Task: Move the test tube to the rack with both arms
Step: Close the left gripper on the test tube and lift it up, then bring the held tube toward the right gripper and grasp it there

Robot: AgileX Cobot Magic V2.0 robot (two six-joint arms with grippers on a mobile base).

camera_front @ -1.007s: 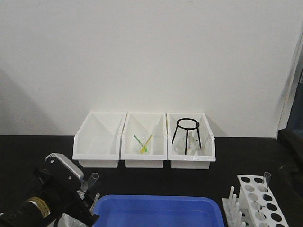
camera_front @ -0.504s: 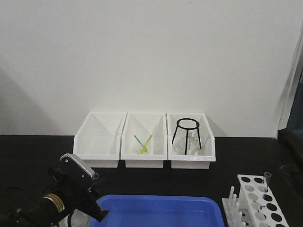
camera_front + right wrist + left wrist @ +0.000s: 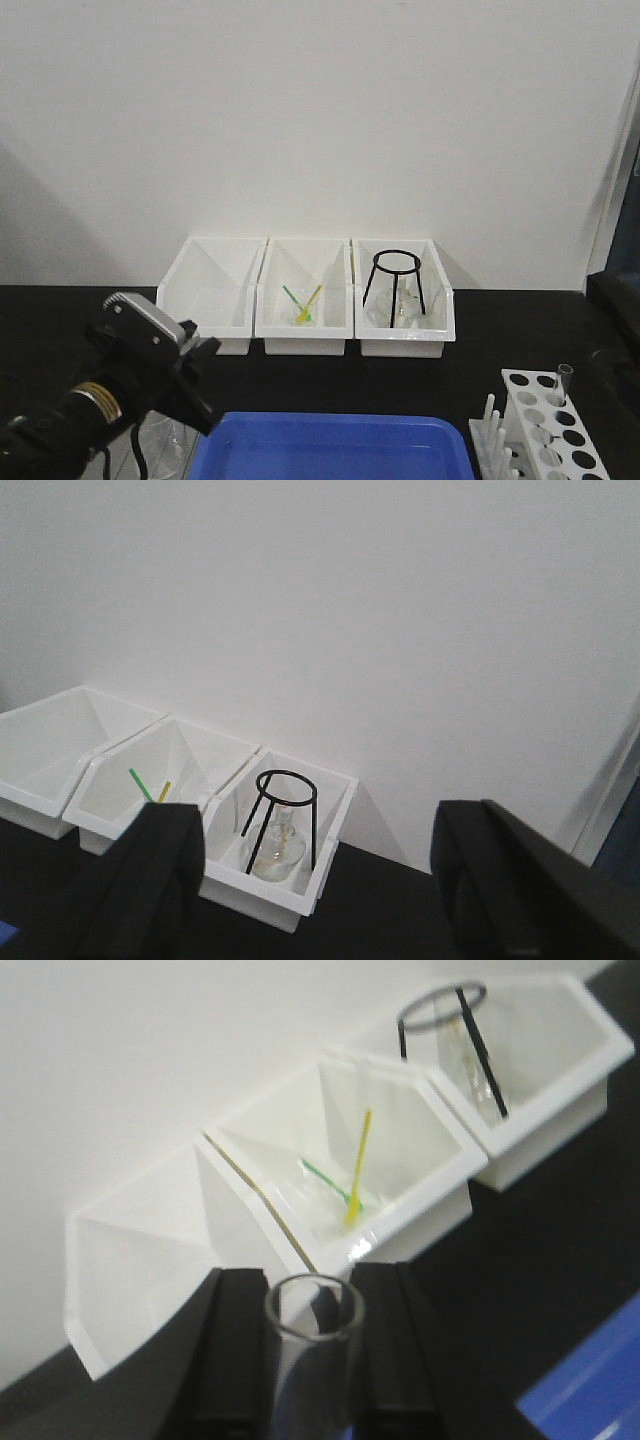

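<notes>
In the left wrist view we find the test tube (image 3: 310, 1380) at bottom centre, clamped between the two black fingers (image 3: 232, 1360) of the left gripper (image 3: 312, 1295), with its open rim showing between their tips. A corner of the blue tray (image 3: 600, 1380) cuts in at lower right. In the front view that gripper sits at lower left, just beside the tray's far left corner. The rack (image 3: 545, 415) stands in the lower right corner, well apart, with the tray between them. We see the right gripper (image 3: 315, 880) spread wide, holding nothing. Bare black tabletop (image 3: 480, 350) runs from the tray to the three white bins (image 3: 205, 285) at the wall.
</notes>
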